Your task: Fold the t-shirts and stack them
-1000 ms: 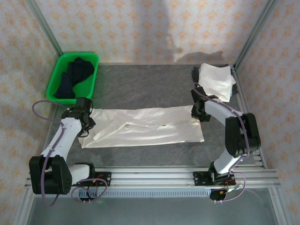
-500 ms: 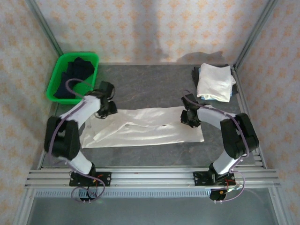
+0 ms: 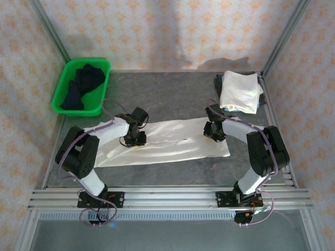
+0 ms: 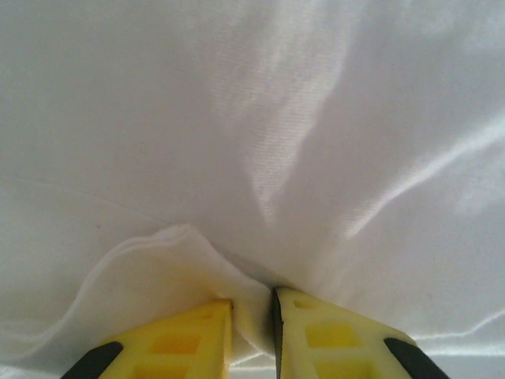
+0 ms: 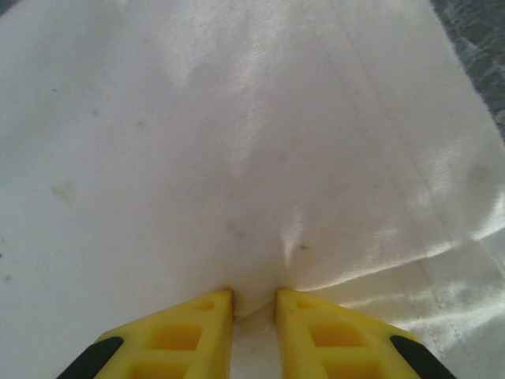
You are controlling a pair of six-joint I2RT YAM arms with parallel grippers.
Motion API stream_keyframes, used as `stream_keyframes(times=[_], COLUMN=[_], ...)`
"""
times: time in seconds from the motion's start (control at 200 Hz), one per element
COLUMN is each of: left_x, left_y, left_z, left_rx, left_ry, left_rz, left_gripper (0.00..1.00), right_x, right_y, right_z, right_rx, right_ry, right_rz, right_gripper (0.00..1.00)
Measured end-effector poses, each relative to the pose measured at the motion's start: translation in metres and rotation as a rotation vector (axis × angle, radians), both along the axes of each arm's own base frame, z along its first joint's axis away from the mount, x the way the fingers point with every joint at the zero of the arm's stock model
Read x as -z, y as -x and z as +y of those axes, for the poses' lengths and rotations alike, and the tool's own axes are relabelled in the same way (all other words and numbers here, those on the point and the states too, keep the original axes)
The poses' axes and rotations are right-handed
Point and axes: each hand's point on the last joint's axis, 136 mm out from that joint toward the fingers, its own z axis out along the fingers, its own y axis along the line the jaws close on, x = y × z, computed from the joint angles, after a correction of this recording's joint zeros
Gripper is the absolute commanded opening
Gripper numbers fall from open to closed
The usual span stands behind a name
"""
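White t-shirt (image 3: 172, 142) spread flat on worktop (image 3: 172, 97), left pincer (image 3: 134, 140) part open at a raised fold toward its left end, right pincer (image 3: 213, 134) part open on cloth near its right end, folded t-shirts (image 3: 239, 91) far right, green basket (image 3: 63, 83) far left holding dark garments (image 3: 84, 82).

readable text: none | labels: none | numbers: none

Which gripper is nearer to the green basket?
Left. The left gripper is on the spread t-shirt a little right of the green basket; the right gripper is on it much farther right.
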Motion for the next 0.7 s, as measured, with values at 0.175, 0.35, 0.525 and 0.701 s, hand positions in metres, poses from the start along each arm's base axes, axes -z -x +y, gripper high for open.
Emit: stream_keyframes(times=[0.175,0.35,0.525,0.701], left_x=[-0.021,-0.067,-0.052,-0.021], left_y=[0.007,-0.002,-0.021,-0.02], left_z=[-0.004,-0.009,0.027,0.047], left_rx=[-0.004,0.002,-0.105,-0.154], left_ry=[0.049,0.13,0.071,0.034], left_rz=[-0.039,-0.152,-0.105,-0.007], left_gripper=[0.42,0.5,0.5,0.46], right_x=[0.001,0.0,0.0,-0.002], right_y=[0.001,0.001,0.001,0.001], right_z=[-0.006,-0.009,-0.01,-0.013], right_rx=[0.009,0.01,0.005,0.0], right_ry=[0.024,0.032,0.035,0.047], right_rz=[0.008,0.008,0.011,0.017], right_gripper=[0.21,0.21,0.21,0.21])
